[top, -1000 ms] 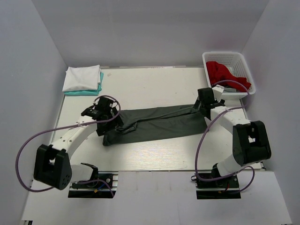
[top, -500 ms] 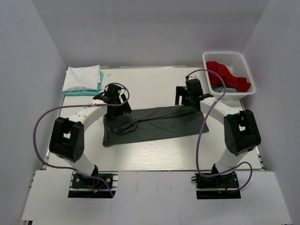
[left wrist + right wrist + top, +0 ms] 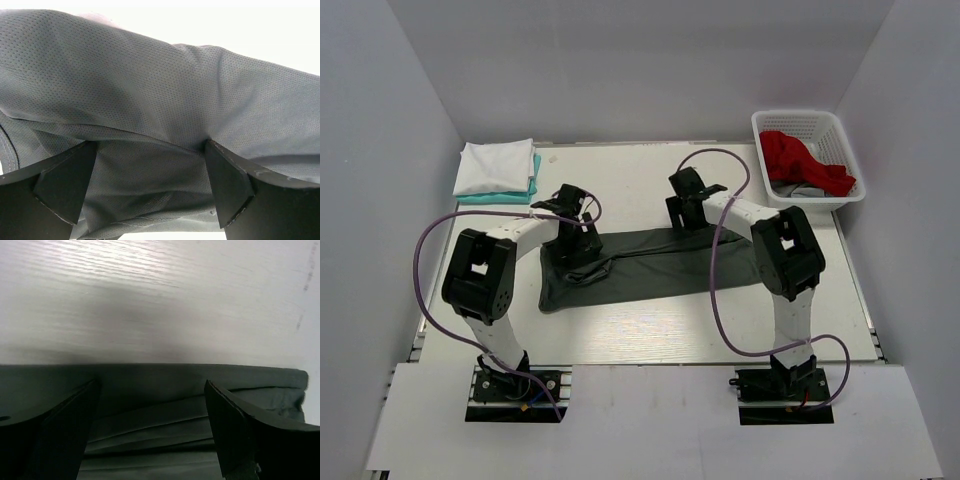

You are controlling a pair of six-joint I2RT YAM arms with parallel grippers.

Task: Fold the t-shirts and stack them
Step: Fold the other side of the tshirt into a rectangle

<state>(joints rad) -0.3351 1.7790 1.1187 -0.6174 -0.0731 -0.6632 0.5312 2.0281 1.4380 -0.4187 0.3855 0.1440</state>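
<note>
At the upper left of the overhead view, a folded white cloth t-shirt [image 3: 492, 164] lies squarely on a folded teal cloth t-shirt [image 3: 516, 196], the two forming the stack the task calls for and set out of the working area. Just right of them the left gripper [image 3: 577, 242] is lowered onto the left end of a dark grey perforated-knit t-shirt [image 3: 660, 262]; its wrist camera shows the jaws spread wide with a rounded fold of grey cloth lying between the fingers [image 3: 62, 192], straddled but not pinched. The shirt stretches as a long, narrow band across the middle of the pale wooden table [image 3: 640, 330], seemingly folded lengthwise so that it can next be shortened end over end. At the upper centre, the right gripper [image 3: 686, 210] hovers at the shirt's far edge; its wrist view shows the jaws equally wide, the cloth's straight hem running between them and nothing held. Both grippers appear placed along that long edge to take matching grips, though neither has closed. At the upper right, a white plastic lattice basket [image 3: 767, 150] holds a crumpled red cloth t-shirt [image 3: 798, 160], not yet folded.
</note>
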